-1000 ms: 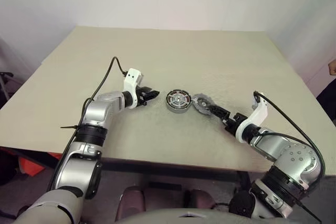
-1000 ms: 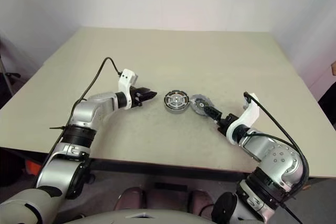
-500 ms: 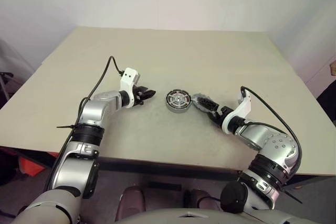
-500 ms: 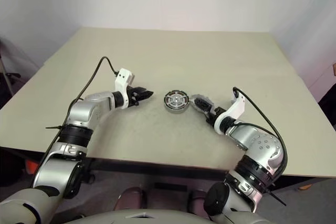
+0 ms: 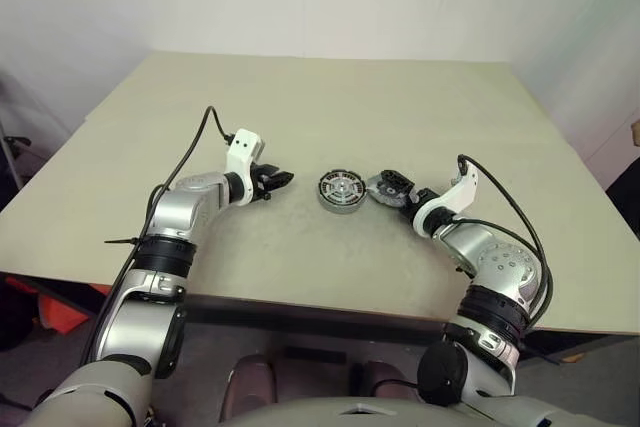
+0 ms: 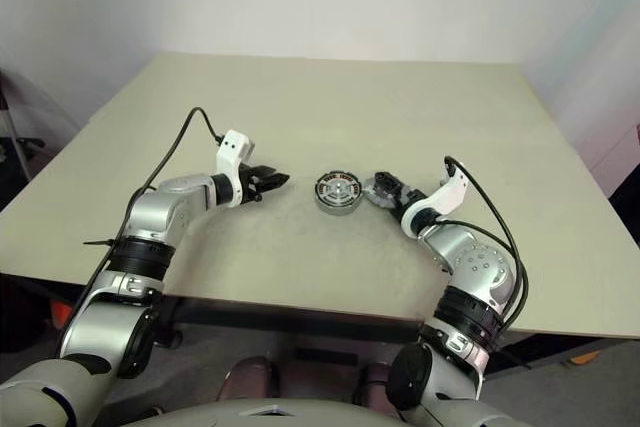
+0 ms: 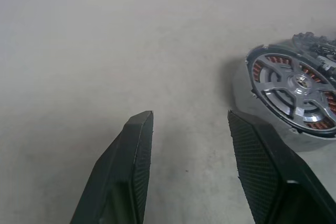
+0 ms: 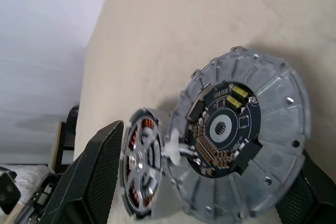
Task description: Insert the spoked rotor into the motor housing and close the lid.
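Motor housing, spoked rotor seated inside, lies on the table between both grippers. Right gripper, arm bent inward, has swung closer, jaws wide around the tilted lid. Left gripper hovers level, jaws apart, empty, housing just beyond them.

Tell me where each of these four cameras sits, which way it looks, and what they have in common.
Left eye: on the head, looking down over the table; both arms, the left tool open, and the motor housing.
Right eye: beside it, same scene, slightly shifted.
Left wrist: on the left arm, looking along its open fingers toward the housing with the spoked rotor inside.
Right wrist: on the right arm; its fingers flank the lid, circuit board facing the camera.
Shared: every view shows the housing.
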`<state>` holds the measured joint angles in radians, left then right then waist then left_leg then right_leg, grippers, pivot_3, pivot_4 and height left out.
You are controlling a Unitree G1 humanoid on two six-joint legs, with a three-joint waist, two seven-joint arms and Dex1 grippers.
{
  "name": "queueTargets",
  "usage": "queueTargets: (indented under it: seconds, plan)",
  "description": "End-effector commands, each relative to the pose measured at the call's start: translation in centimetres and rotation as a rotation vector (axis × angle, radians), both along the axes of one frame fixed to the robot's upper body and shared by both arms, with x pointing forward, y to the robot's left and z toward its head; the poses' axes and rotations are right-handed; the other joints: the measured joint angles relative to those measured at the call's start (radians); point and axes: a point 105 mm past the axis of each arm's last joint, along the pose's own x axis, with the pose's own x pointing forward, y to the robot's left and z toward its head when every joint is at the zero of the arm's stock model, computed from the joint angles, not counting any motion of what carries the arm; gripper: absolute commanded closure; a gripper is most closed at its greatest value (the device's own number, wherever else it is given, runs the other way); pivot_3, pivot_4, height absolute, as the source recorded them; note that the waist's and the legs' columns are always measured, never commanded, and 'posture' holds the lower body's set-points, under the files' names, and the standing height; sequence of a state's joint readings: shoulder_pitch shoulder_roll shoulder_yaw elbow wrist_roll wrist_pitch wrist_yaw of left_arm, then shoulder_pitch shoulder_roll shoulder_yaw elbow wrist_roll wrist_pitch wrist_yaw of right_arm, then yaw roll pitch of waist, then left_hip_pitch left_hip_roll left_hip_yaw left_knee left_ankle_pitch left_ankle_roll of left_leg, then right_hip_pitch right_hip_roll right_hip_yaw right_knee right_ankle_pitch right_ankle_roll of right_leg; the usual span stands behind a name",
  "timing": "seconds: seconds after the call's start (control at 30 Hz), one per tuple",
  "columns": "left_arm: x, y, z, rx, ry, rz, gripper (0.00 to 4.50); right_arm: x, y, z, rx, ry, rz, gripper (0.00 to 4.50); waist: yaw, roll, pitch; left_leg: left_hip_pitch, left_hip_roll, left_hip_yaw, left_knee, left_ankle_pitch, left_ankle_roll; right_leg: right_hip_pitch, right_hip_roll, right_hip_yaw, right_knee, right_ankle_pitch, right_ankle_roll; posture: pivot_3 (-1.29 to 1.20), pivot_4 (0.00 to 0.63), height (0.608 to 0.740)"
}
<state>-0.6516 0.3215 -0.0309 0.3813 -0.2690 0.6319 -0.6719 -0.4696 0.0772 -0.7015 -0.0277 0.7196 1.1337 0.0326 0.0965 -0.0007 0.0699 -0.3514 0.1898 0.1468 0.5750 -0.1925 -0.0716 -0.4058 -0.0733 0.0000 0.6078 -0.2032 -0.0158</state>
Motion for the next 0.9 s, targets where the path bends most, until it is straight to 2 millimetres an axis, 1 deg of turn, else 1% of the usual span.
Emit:
queueTargets:
  seconds: [0.03,0.07,0.2,0.27,0.37,0.47,0.63,0.67,0.73,0.8,0.83,0.9]
  plan:
    - [0.5,-0.1,1.7,0.001,-0.059,-0.006,2.09,0.9,2.2,4.1,0.006,-0.164,0.090,0.03,-0.001,0.000,0.000,0.000,0.000,0.000,-0.001,0.000,0.000,-0.001,0.000,-0.001,0.000,0.002,-0.003,0.00,0.000,0.740]
    - [0.5,0.0,1.7,0.000,-0.059,-0.002,2.09,0.9,2.8,4.8,-0.002,-0.189,0.116,0.03,-0.001,0.000,0.000,-0.001,0.000,0.000,-0.003,0.000,0.000,-0.001,0.000,-0.001,-0.001,0.003,-0.006,0.00,0.000,0.740]
    - [0.6,0.2,1.7,0.001,-0.059,0.008,2.09,0.7,4.8,6.8,-0.005,-0.259,0.202,0.03,0.001,0.000,0.000,-0.002,0.001,0.000,-0.005,-0.001,0.002,-0.002,0.000,-0.004,-0.001,0.001,-0.007,0.00,0.000,0.740]
    - [0.7,0.4,1.7,0.001,-0.059,0.017,2.09,0.5,6.2,7.7,-0.020,-0.289,0.264,0.03,0.001,0.000,0.000,-0.003,0.001,0.000,-0.005,-0.001,0.002,-0.002,0.000,-0.005,-0.001,0.000,-0.007,0.00,0.000,0.740]
    - [0.8,0.6,1.7,0.000,-0.061,0.027,2.09,0.1,8.2,8.1,-0.069,-0.315,0.355,0.03,0.001,0.000,0.000,-0.003,0.002,0.000,-0.005,-0.001,0.003,-0.002,0.000,-0.006,-0.002,0.000,-0.008,0.00,0.000,0.740]
    - [0.8,0.8,1.7,-0.001,-0.063,0.035,2.09,0.0,8.8,7.6,-0.098,-0.309,0.385,0.03,0.002,0.000,0.000,-0.003,0.002,0.000,-0.005,-0.001,0.003,-0.001,0.000,-0.006,-0.001,0.000,-0.008,0.00,0.000,0.740]
    - [0.7,1.0,1.9,-0.002,-0.068,0.038,2.09,0.1,8.6,7.3,-0.146,-0.322,0.388,0.03,0.004,0.000,0.000,-0.003,0.002,0.000,-0.004,-0.001,0.002,-0.001,0.000,-0.006,-0.001,0.000,-0.008,0.00,0.000,0.740]
    - [0.7,1.0,1.9,-0.003,-0.069,0.038,2.09,0.1,8.4,7.4,-0.190,-0.345,0.389,0.03,0.004,0.000,0.000,-0.003,0.002,0.000,-0.004,-0.001,0.002,-0.001,0.000,-0.006,-0.001,0.000,-0.008,0.00,0.000,0.740]
    - [0.7,1.0,1.9,-0.005,-0.073,0.037,2.09,-0.1,8.1,7.5,-0.386,-0.452,0.397,0.03,0.005,0.000,0.000,-0.004,0.002,0.000,-0.003,-0.001,0.002,-0.001,0.000,-0.006,-0.001,0.000,-0.008,0.00,0.000,0.740]
    - [0.7,0.9,2.0,-0.007,-0.082,0.032,2.09,-0.3,7.9,7.0,-0.726,-0.626,0.428,0.03,0.009,0.000,0.000,-0.005,0.002,-0.001,-0.003,-0.001,0.002,-0.001,0.000,-0.007,-0.002,0.000,-0.007,0.00,0.000,0.740]
    - [0.7,0.9,2.1,-0.010,-0.085,0.032,2.09,-0.7,8.0,6.1,-0.850,-0.683,0.495,0.03,0.010,0.000,0.000,-0.006,0.002,-0.001,-0.003,-0.001,0.002,-0.001,-0.001,-0.008,-0.002,0.000,-0.006,0.00,0.000,0.740]
    - [0.8,1.0,2.2,-0.012,-0.088,0.033,2.09,-1.2,7.8,4.3,-0.992,-0.738,0.613,0.03,0.009,-0.001,0.000,-0.008,0.002,-0.001,-0.002,-0.001,0.002,-0.001,-0.001,-0.008,-0.002,0.001,-0.004,0.00,0.000,0.740]
